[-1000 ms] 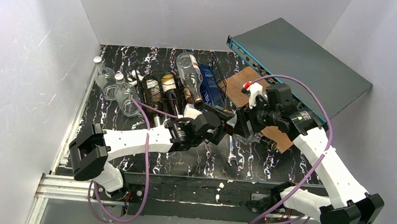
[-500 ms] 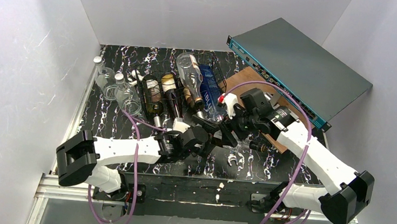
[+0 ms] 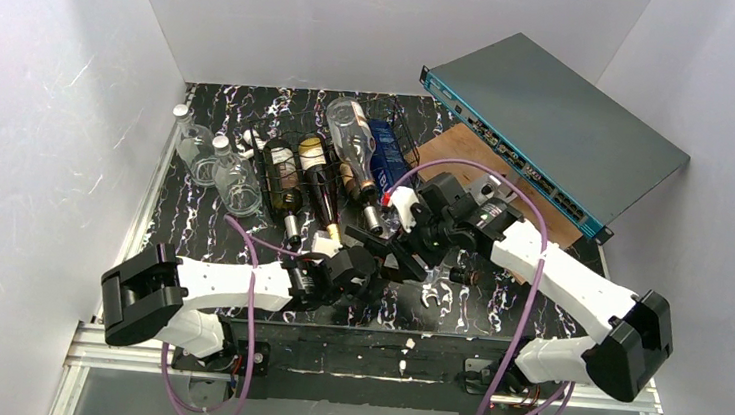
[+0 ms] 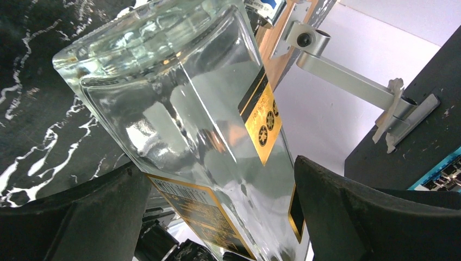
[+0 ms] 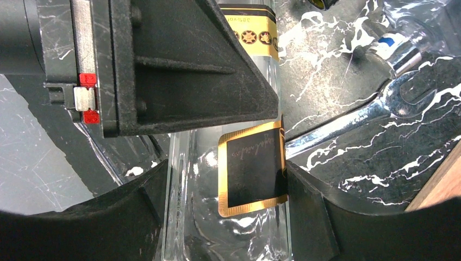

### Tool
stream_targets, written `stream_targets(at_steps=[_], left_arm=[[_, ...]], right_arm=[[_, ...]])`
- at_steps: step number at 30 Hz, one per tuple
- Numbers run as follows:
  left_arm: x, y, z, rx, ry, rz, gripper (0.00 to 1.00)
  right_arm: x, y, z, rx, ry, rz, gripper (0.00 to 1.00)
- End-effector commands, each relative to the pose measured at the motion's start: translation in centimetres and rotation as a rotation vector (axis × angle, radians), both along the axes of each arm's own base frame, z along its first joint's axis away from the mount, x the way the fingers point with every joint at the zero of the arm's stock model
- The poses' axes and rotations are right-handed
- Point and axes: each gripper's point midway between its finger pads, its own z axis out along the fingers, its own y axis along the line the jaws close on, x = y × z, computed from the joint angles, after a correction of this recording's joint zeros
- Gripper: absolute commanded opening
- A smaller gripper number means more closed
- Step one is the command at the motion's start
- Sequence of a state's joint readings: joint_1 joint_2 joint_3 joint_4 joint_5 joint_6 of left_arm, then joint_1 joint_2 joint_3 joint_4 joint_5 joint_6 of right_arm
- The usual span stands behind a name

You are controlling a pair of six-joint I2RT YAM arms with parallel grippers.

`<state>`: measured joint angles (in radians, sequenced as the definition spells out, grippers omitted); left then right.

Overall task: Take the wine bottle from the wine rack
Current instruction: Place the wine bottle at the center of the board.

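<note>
A clear square glass wine bottle [image 5: 239, 179] with black and gold labels is clamped between both fingers of my right gripper [image 5: 225, 201], low over the table in front of the wine rack [image 3: 267, 164]. My left gripper [image 4: 217, 201] is open and straddles the same bottle [image 4: 190, 109], its fingers standing at the bottle's sides. In the top view the two grippers, left [image 3: 383, 269] and right [image 3: 410, 251], meet near the table's middle front. The black wire rack still carries two dark bottles [image 3: 318, 178] and a clear one [image 3: 350, 131].
A wrench [image 3: 429, 295] lies on the black marbled table just right of the grippers. A grey box with a teal edge [image 3: 552, 123] leans at the back right over a wooden board [image 3: 459, 150]. Clear plastic bottles [image 3: 212, 164] stand at the left. A blue box [image 3: 385, 154] sits by the rack.
My left gripper's jaws have spread wider and that arm has drawn back toward the near edge. The right arm has carried the bottle leftward and nearer, away from the wooden board.
</note>
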<state>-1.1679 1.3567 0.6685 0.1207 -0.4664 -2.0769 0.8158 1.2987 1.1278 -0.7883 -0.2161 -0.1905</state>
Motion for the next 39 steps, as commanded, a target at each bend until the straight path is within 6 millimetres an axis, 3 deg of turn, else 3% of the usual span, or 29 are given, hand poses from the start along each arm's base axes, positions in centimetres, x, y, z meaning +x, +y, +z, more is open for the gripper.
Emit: stream_targets(at_steps=[1,14,22,34,39], left_arm=[[-1.3,2.1,-3.0,0.099,0.046,-0.014,0.97],[-1.9,3.8,-5.7,0.134,0.091,0.017,0.98],[-2.1,5.4,-7.6,0.182,0.115,0.057,0.94],[-2.9,7.6,-10.0,0.281,0.166,0.077,0.90],[-3.6,8.5,-10.8,0.300,0.201,0.098,0.87]], right_arm=[[1.3,2.9,2.1,0.124,-0.108,0.069,0.01],[0.9,4.0,-0.2,0.174,-0.112,0.092,0.01],[0.6,4.6,-1.2,0.257,-0.204,0.167,0.01],[0.2,4.4,-5.8,0.181,-0.298,0.317,0.01],[-0.5,4.3,-7.4,0.135,-0.311,0.396,0.18]])
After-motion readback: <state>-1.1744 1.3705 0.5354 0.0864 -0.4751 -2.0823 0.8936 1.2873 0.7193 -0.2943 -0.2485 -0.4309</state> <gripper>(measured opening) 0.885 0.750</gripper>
